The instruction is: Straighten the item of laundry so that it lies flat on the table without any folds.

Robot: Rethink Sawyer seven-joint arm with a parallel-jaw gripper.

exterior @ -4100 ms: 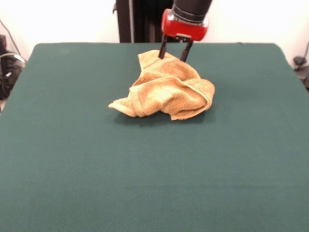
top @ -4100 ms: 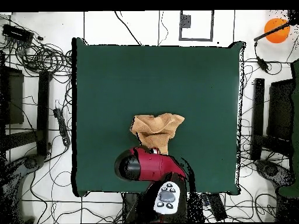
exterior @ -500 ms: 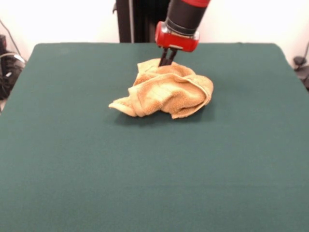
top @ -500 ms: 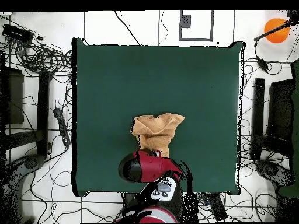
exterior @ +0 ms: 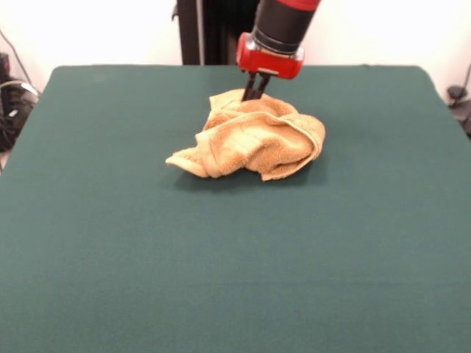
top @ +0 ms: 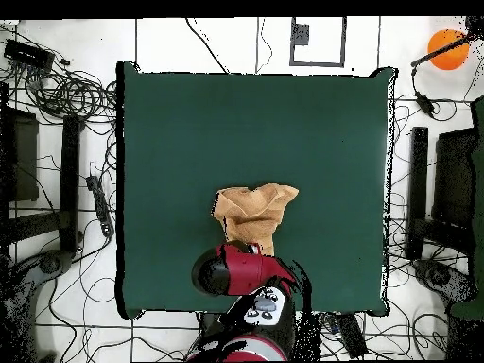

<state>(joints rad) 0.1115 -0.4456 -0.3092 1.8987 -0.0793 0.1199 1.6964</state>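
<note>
The golden-orange towel [exterior: 254, 138] lies crumpled in a bunched heap on the dark green table [exterior: 221, 257], a little beyond the middle toward the robot. It also shows in the overhead view [top: 253, 212]. My gripper [exterior: 255, 94] hangs from the red wrist at the towel's far edge. Its two dark fingers are pressed together, pinching the towel's far edge. In the overhead view the red arm [top: 236, 269] covers the gripper and the towel's near part.
The table [top: 255, 123] has wide bare green cloth on all sides of the towel. Cables and stands lie on the floor around the table. The robot's dark pedestal [exterior: 213, 29] stands behind the far edge.
Since about a second ago the fingers have closed together on the towel's far edge and the wrist shifted slightly left; the towel is pulled a bit tighter. No change over the last half second.
</note>
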